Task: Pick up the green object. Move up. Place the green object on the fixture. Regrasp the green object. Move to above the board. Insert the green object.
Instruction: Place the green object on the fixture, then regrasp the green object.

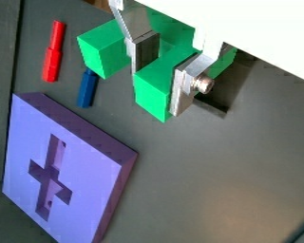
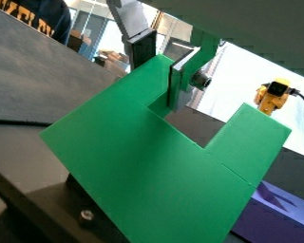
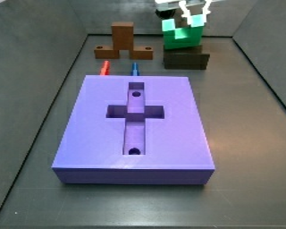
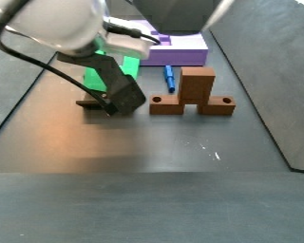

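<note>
The green object (image 1: pixel 155 100) (image 2: pixel 142 161) is a notched block resting tilted on the dark fixture (image 3: pixel 188 61) at the far end of the floor. In a side view the green object (image 3: pixel 181 36) sits just under my gripper (image 3: pixel 188 11). In both wrist views my gripper (image 1: pixel 163 65) (image 2: pixel 161 66) straddles one arm of the block, with the pads against the plastic. It is shut on it. The lavender board (image 3: pixel 133 125) (image 1: pixel 66 171) lies apart, its cross recess bare. In the other side view the arm hides most of the green object (image 4: pixel 123 65).
A brown stepped block (image 3: pixel 121 40) (image 4: pixel 186 95) stands beside the fixture. A red peg (image 1: pixel 53 47) (image 3: pixel 105 67) and a blue peg (image 1: pixel 87 87) (image 3: pixel 133 68) lie between that block and the board. Dark walls ring the floor.
</note>
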Tool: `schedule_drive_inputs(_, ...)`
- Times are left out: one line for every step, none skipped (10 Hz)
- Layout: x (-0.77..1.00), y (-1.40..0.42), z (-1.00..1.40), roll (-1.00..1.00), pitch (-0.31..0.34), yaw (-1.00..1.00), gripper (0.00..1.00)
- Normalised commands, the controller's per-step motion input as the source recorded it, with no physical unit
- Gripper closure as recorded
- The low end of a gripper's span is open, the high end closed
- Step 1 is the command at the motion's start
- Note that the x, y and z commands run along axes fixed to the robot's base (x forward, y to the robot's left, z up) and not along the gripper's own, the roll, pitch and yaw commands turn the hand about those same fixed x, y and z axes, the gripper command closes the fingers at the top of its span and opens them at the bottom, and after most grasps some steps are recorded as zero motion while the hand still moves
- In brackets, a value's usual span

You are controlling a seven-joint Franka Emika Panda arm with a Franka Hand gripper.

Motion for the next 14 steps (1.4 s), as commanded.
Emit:
schedule_drive_inputs(0.18,-0.12,-0.12,0.14,0.04,0.0,1.0)
schedule_drive_inputs(0.29,-0.07,-0.55,0.13,0.0,0.03,1.0)
schedule_drive_inputs(0.37,-0.09,-0.59,0.31,0.097,0.03,1.0)
schedule_drive_inputs(0.5,-0.23,-0.5,0.68,0.371,-0.1,1.0)
schedule_drive_inputs(0.21,-0.12,-0.57,0.29,0.169,-0.1,1.0)
schedule_drive_inputs(0.14,-0.02,-0.45,0.16,0.0,-0.05,1.0)
schedule_drive_inputs(0.12,-0.03,-0.18,0.18,0.0,-0.05,1.0)
schedule_drive_inputs(0.0,0.0,0.0,0.0,0.0,0.0,1.0)
schedule_drive_inputs(0.0,0.0,0.0,0.0,0.0,0.0,0.0)
schedule_drive_inputs(0.26,-0.16,0.37,0.85,0.106,-0.05,0.0)
schedule_drive_inputs(0.3,-0.19,0.27,1.0,0.117,0.0,0.0)
schedule_drive_inputs(0.28,-0.24,0.15,1.0,0.14,0.0,0.0)
schedule_drive_inputs(0.2,-0.23,0.09,1.0,0.129,0.0,0.0)
schedule_drive_inputs(0.08,-0.22,0.07,1.0,0.071,0.0,0.0)
